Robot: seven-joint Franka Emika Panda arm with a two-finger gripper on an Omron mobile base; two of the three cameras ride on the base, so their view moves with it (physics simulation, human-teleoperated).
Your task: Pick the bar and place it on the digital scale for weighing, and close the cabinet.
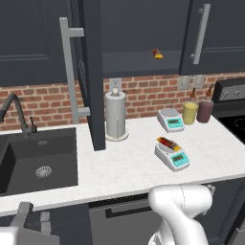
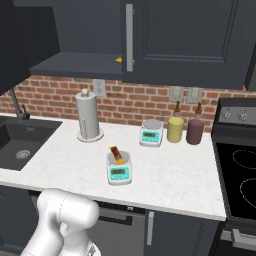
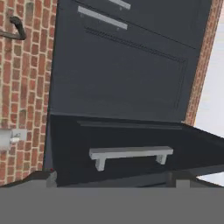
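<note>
1. At the upper left of the left base view, the cabinet (image 1: 143,33) has its left door (image 1: 93,72) swung out edge-on toward the room, the long handle (image 1: 71,72) facing left; the right door (image 1: 215,33) looks shut.
2. At centre right of that view, the bar (image 1: 168,143) already lies slantwise on the pan of the digital scale (image 1: 172,156), on the countertop (image 1: 124,167). A second scale (image 1: 170,119) sits behind it, near the brick wall. So I judge the weighing done and closing the door to be the step in hand.
3. A small red-and-yellow item (image 1: 156,53) sits on the cabinet shelf, back from the edge, so I doubt it will block the door.
4. In the hand view, the door's face and handle (image 3: 130,154) fill the lower middle, close ahead. The claw's tips barely show at the bottom edge; it stands released, grasping nothing.
5. To do it well, I would push flat on the door panel near the handle side, follow the swing round, and ease off as it meets the frame.
</note>
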